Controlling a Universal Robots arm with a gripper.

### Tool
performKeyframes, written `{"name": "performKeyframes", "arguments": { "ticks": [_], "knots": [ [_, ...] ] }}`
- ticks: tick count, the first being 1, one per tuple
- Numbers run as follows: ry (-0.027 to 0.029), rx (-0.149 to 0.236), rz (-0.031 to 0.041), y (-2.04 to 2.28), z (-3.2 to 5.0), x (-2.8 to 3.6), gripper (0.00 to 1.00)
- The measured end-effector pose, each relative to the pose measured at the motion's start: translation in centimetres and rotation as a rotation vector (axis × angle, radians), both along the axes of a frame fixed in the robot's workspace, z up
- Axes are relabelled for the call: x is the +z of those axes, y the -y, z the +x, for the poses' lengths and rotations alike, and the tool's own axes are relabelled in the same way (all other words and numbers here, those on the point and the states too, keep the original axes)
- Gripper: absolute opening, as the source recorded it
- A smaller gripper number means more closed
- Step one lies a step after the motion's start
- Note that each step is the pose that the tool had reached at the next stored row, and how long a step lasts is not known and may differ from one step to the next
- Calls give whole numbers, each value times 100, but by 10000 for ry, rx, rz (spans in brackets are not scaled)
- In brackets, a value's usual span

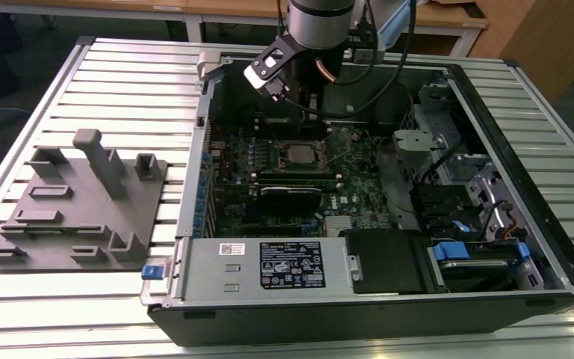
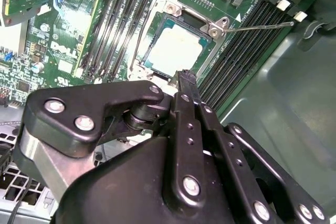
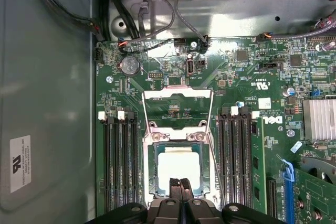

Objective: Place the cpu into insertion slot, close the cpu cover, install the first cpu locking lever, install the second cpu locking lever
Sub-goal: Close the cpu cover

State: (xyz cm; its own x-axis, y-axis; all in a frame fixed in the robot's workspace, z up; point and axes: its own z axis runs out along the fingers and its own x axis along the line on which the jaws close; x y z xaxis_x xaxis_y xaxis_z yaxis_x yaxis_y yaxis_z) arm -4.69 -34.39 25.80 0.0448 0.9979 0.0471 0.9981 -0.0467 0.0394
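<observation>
Pressed together and holding nothing, the pincer (image 3: 181, 183) hangs at one edge of the cpu (image 3: 178, 163), perhaps touching it. The arm (image 1: 319, 22) reaches steeply down into the open computer case (image 1: 367, 325). One cpu lies seated in the insertion slot (image 3: 153, 174); one cpu cover (image 3: 176, 94) is swung open just beside it.

slatted table (image 1: 117, 75), computer case (image 1: 367, 318), grey fixture (image 1: 68, 232)

Robotics lab/workshop: slatted aluminium-profile surface (image 1: 117, 71), opened black PC tower case (image 1: 367, 323), grey plastic fixture plate (image 1: 68, 228), wooden desks (image 1: 229, 9) behind.
</observation>
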Motion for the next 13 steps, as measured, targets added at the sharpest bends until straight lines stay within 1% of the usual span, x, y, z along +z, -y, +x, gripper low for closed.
{"name": "performKeyframes", "arguments": {
  "ticks": [13],
  "knots": [
    [-2,0,-4,0,14,7,11]
  ]
}}
